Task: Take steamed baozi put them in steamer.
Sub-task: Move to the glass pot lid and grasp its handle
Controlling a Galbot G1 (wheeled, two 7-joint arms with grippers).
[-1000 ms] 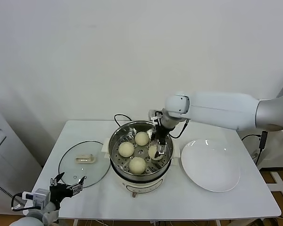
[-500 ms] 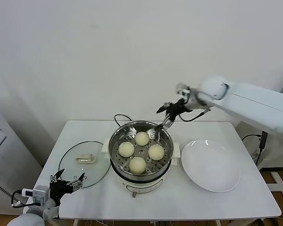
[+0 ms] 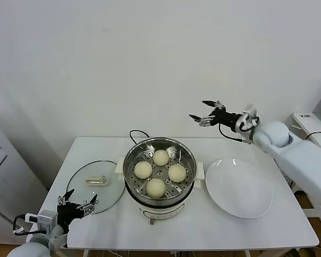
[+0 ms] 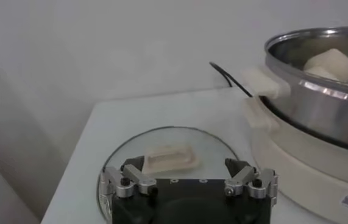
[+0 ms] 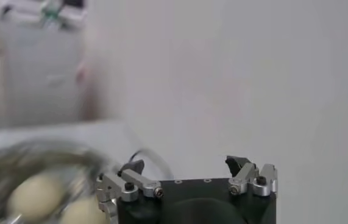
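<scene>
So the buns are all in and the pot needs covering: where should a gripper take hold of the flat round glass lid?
Grip the cream handle at the centre of the flat round glass lid, coming straight down from above; the lid lies flat on the table, so only that raised handle offers a hold.

A plain white painted wall (image 3: 150,59) fills the background from 9 to 3 o'clock. A white rectangular table (image 3: 246,227) stands against it. A pale grey cabinet (image 3: 5,171) sits at 8 o'clock, brown floor (image 3: 310,199) at 4 o'clock.
</scene>
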